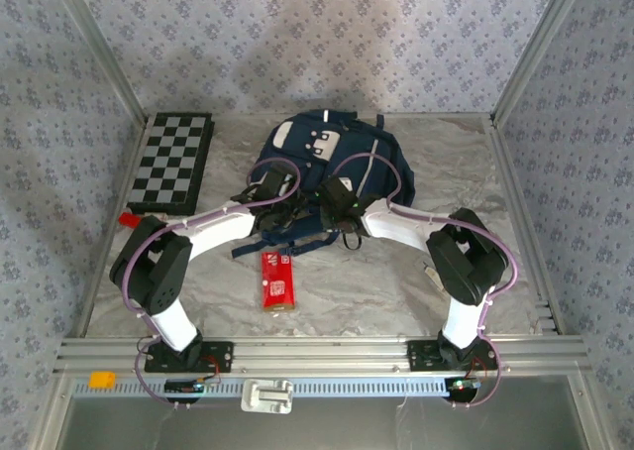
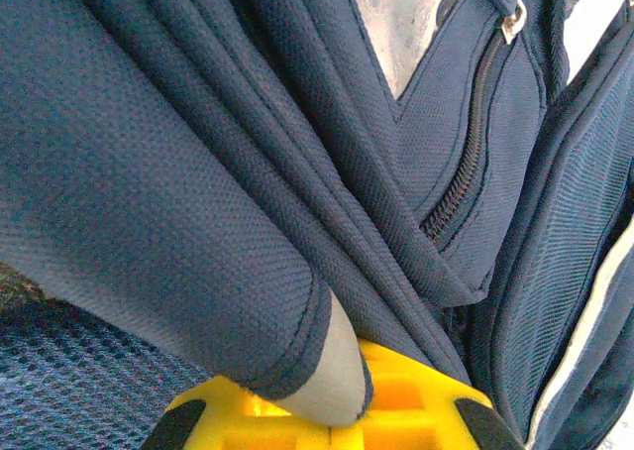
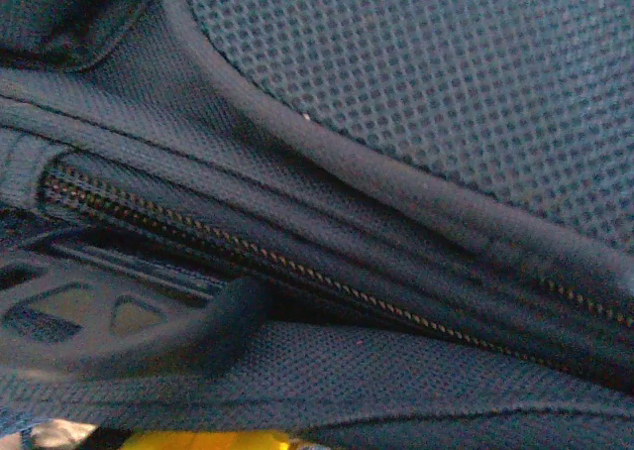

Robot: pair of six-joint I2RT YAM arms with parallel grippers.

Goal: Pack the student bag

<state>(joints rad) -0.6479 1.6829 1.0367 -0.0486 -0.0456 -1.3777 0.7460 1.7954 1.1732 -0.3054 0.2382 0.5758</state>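
Observation:
The student bag (image 1: 332, 158) is a navy backpack with white patches, lying at the back middle of the table. My left gripper (image 1: 287, 210) meets its near edge from the left. In the left wrist view a folded hem of the student bag (image 2: 198, 172), grey on its inner side, is pinched in my left gripper (image 2: 332, 415) between the yellow jaws. My right gripper (image 1: 332, 204) reaches the same edge from the right. In the right wrist view, navy mesh and a zip (image 3: 297, 272) cover my right gripper (image 3: 297, 371). A dark piece with triangular holes lies by the zip opening.
A red packet (image 1: 277, 280) lies on the grey marble-patterned table top, just in front of the bag. A folded chessboard (image 1: 173, 163) rests at the back left with a small red piece (image 1: 127, 218) by its near corner. Patterned walls close three sides.

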